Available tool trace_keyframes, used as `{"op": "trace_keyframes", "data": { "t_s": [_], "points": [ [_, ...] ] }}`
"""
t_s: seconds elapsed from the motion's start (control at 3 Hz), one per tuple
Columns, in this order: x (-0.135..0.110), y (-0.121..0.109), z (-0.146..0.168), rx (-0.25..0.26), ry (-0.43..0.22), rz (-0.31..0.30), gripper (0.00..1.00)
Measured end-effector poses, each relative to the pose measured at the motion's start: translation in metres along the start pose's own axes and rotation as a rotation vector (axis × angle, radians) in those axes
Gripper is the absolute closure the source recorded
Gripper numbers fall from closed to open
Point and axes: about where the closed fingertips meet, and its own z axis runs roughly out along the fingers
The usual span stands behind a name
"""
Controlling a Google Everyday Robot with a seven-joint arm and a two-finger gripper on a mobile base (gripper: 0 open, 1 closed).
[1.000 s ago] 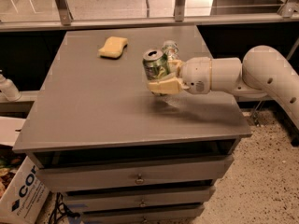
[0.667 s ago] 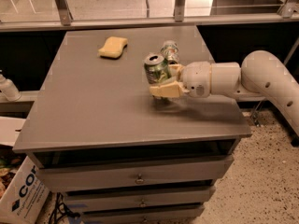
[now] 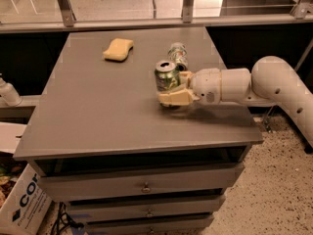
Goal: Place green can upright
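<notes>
The green can (image 3: 166,78) is upright, silver top facing up, near the middle right of the grey table (image 3: 98,111). My gripper (image 3: 169,91) reaches in from the right on a white arm and is shut on the can's lower half, with a beige finger (image 3: 175,98) across its front. The can's base is at or just above the tabletop; I cannot tell if it touches. A smaller, paler can (image 3: 178,54) lies on its side just behind it.
A yellow sponge (image 3: 118,49) lies at the back left of the table. Drawers (image 3: 144,185) sit below the tabletop. A cardboard box (image 3: 22,204) stands on the floor at the lower left. A railing (image 3: 146,21) runs behind the table.
The gripper and the green can have shifted slightly to the right and toward the table's front, and a little lower. The pale can and the sponge have not moved.
</notes>
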Motion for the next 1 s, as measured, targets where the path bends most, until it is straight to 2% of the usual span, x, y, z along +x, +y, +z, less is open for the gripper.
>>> {"op": "trace_keyframes", "data": {
  "t_s": [1.0],
  "points": [
    [0.0000,0.0010,-0.0006,-0.004,-0.010,0.002,0.36]
  ]
}}
